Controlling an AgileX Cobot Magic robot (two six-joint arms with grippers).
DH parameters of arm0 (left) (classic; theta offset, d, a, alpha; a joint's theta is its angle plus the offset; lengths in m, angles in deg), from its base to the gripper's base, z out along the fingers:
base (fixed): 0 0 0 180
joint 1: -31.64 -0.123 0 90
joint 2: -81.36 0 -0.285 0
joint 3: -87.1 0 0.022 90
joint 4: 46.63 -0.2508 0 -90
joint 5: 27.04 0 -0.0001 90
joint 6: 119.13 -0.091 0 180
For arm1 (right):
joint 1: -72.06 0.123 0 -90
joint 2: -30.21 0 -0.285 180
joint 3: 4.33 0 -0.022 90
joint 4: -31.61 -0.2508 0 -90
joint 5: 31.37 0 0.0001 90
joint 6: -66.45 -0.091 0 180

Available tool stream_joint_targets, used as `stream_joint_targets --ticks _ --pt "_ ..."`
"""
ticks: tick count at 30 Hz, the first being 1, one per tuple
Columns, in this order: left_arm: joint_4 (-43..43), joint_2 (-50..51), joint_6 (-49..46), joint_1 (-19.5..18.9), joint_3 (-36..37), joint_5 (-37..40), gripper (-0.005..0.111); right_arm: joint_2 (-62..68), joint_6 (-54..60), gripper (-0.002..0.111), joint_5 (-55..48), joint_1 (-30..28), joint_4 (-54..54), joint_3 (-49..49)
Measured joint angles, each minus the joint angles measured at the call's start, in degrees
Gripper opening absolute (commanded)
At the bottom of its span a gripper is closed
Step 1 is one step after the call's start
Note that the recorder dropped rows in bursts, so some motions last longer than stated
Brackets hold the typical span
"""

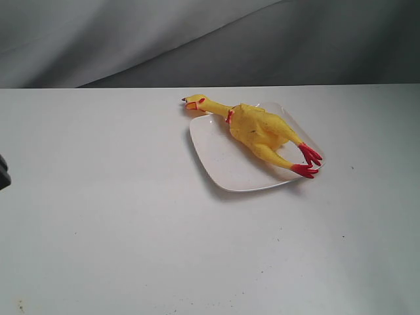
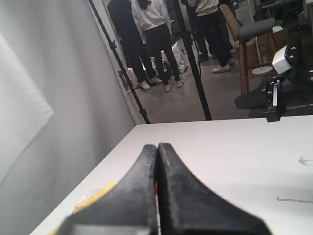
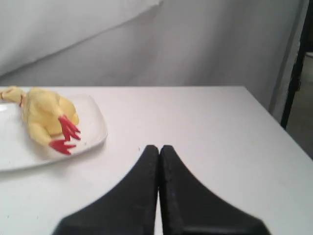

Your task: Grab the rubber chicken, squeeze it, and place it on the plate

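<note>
The yellow rubber chicken (image 1: pixel 257 128) lies diagonally across the white square plate (image 1: pixel 223 164), its head past the plate's far-left corner and its red feet at the right edge. In the right wrist view the rubber chicken (image 3: pixel 44 115) rests on the plate (image 3: pixel 93 129), well away from my right gripper (image 3: pixel 159 148), which is shut and empty above bare table. My left gripper (image 2: pixel 157 146) is shut with nothing in it; a blurred yellow bit of the chicken (image 2: pixel 95 196) shows beside its finger. Only a dark part of the left arm (image 1: pixel 3 172) shows at the exterior view's left edge.
The white table (image 1: pixel 131 230) stretches around the plate, with a grey backdrop (image 1: pixel 197 39) behind it. In the left wrist view, stand poles (image 2: pixel 195 73), a stool (image 2: pixel 254 49) and several people stand beyond the table's edge.
</note>
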Motion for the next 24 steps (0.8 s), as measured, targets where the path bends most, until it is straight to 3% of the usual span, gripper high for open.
stream_joint_targets --ticks 5,24 --pt "0.0 0.0 0.0 0.0 0.0 0.0 0.0 0.0 0.0 0.0 -4.75 0.0 0.0 0.0" --pt "0.0 0.0 -0.1 0.13 0.0 -0.13 0.0 0.0 0.0 0.0 -5.17 0.0 0.0 0.0"
